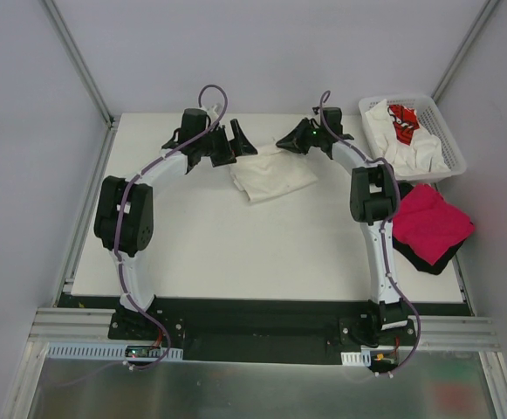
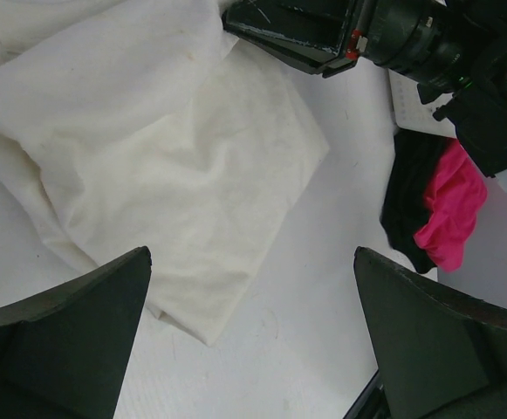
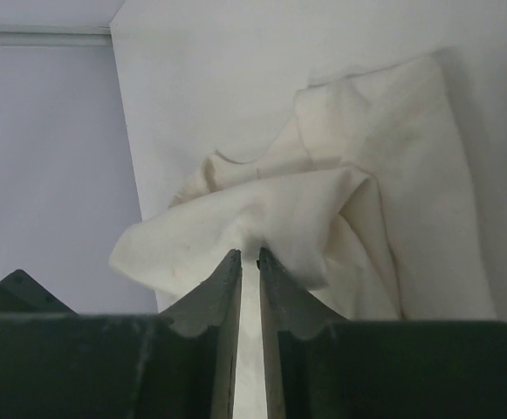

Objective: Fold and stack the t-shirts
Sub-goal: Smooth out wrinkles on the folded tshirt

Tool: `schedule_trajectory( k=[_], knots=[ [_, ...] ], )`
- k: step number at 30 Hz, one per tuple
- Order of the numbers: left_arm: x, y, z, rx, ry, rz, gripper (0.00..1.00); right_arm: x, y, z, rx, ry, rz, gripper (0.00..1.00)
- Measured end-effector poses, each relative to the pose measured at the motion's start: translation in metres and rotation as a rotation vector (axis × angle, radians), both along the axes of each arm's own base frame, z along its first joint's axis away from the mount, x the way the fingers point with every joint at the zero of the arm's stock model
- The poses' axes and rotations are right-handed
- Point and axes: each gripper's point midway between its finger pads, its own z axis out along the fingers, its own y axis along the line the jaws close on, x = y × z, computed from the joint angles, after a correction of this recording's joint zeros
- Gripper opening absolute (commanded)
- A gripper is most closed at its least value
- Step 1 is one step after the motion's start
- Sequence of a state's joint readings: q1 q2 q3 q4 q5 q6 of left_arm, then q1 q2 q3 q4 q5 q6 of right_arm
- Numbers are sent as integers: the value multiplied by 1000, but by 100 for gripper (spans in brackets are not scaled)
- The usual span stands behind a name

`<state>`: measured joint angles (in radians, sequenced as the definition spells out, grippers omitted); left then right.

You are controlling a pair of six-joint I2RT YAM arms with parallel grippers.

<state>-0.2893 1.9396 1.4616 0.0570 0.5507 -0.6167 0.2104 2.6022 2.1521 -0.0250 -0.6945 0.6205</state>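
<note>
Folding cream shirt (image 1: 272, 177) at 12 o'clock on surface (image 1: 236, 253): my right fingers (image 3: 225, 297) pinch its edge, left fingers (image 2: 70, 332) wide. Pink shirt (image 1: 428, 220) stacked on black shirt (image 1: 423, 260) at 3 o'clock; crumpled shirts (image 1: 407, 150) wait in basket (image 1: 449, 135).

The white counter (image 1: 236, 253) carries a cream-white t-shirt (image 1: 270, 177) on its far half, near the middle, lying loosely folded with its far edge rumpled and bunched. At the far right corner stands a white lattice basket (image 1: 448, 144), with cloth heaped inside it. Just nearer than the basket, at the right edge, a black t-shirt (image 1: 419, 260) lies flat on the counter with a magenta-pink t-shirt (image 1: 428, 223) resting on top of it.
</note>
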Motion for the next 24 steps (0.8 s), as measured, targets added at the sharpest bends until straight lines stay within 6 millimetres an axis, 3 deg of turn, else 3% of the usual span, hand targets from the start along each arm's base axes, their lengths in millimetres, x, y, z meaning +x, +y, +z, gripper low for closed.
schedule_trajectory(
  k=[8,13,15,18,21,24],
  knots=[
    [-13,-5,7,-14,-2,-50,99,13,-5,-11,19,12,-27,24],
    [-24,-11,23,-27,-32,-88,99,24,-20,-10,17,-20,-49,26],
    [-27,-13,28,-32,-42,-99,99,15,-31,-13,2,-3,-59,27],
    [-29,-14,27,-32,-39,-104,99,-18,-48,-16,-42,49,-67,29],
    [-30,-14,25,-31,-34,-105,99,-46,-56,4,-65,48,-60,30],
    [-31,-15,26,-31,-35,-107,99,-62,-53,38,-74,-16,-36,30]
  ],
)
